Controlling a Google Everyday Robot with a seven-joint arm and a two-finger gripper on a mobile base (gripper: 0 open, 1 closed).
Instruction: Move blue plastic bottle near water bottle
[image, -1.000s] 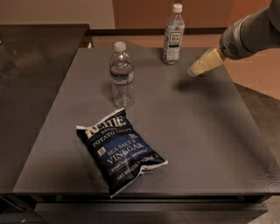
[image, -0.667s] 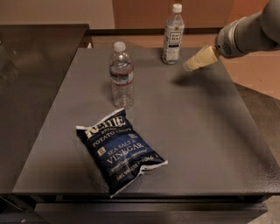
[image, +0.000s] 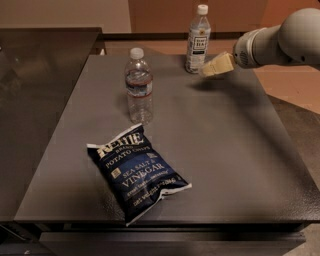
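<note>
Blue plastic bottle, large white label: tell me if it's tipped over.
No, the blue plastic bottle stands upright, the hand just right of it.

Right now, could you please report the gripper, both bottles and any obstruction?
Gripper beside clear bluish white-labelled plastic bottle; contact unclear. Bottle upright, apart from clear ribbed red-banded water bottle. Dark blue crisp bag not between them.

Dim warm light, soft shadow on the table (image: 225, 150) beneath the pincer (image: 213, 68) near the far edge

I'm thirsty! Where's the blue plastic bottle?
In camera view, the blue plastic bottle stands at the table's far edge, right of the water bottle; the gripper hovers beside it.
</note>
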